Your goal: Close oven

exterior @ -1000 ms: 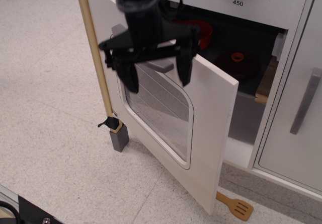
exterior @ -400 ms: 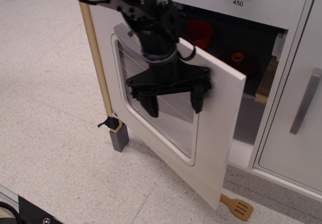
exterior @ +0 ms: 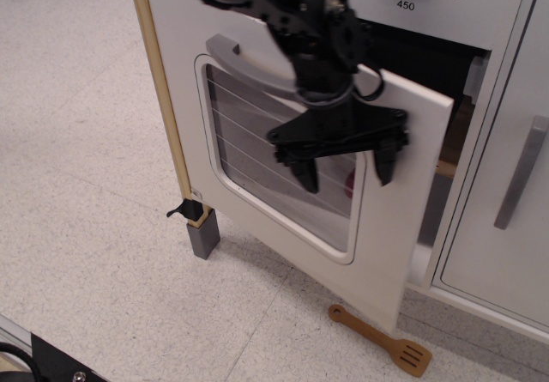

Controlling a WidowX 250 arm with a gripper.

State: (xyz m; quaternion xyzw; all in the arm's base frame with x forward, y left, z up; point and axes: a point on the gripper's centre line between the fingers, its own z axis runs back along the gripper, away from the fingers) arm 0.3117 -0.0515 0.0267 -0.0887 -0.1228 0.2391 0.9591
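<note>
The white toy oven (exterior: 480, 4) has its big door (exterior: 386, 245) hinged at the left and swung most of the way toward the cabinet, with a narrow gap left at its right edge. The door has a rounded window (exterior: 257, 167) crossed by thin lines and a grey curved handle (exterior: 244, 60). The knob panel shows 450 and 350. My black gripper (exterior: 346, 169) is open, fingers pointing down, pressed against the door's outer face over the window's right side. It holds nothing. The oven's inside is mostly hidden behind the door.
A narrow plain white door with a vertical grey bar handle (exterior: 520, 172) is right of the oven. A wooden spatula (exterior: 382, 341) lies on the floor under the door's corner. A wooden side post (exterior: 163, 107) with a grey foot (exterior: 204, 234) stands at left.
The gripper moved right and down along the door face, and the door swung from partly open to nearly shut, hiding the red and orange items inside.
</note>
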